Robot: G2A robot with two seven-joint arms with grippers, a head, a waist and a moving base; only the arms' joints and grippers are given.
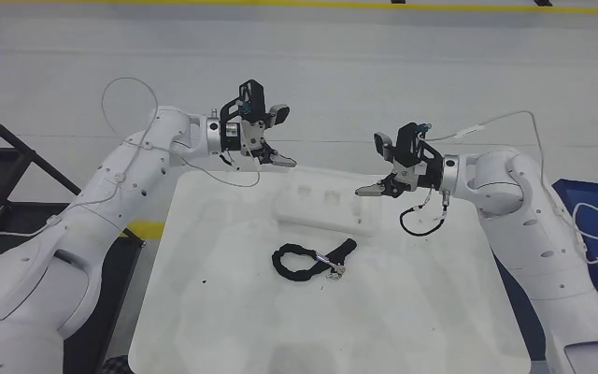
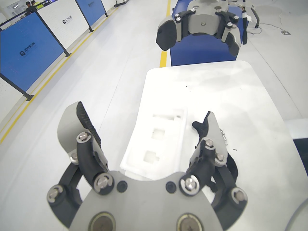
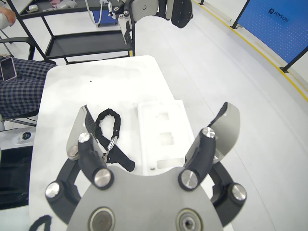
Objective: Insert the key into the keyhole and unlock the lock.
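Well, the white table (image 1: 234, 309) lies below both my arms. On its far half sits a white foam tray (image 1: 322, 208) with two square recesses and one long narrow slot. I hold both pincers in the air above the table's far side, facing one another, with nothing in either.

My left pincer (image 2: 144, 116) is spread wide and hangs over the far left part of the table, beside the tray's left end. My right pincer (image 3: 154, 111) is spread wide too and hangs above the tray's right end.

The chain lock (image 1: 304, 257), sleeved in black fabric, lies curled on the table just on my side of the tray. It is between the two pincers, lower than both and apart from both, and neither touches it. In my right wrist view it lies beside one of my fingers (image 3: 84, 121), down on the table.

Its shiny metal end (image 3: 112, 143) points toward my side. A small metal piece lies against that end; I cannot tell whether it is the key.
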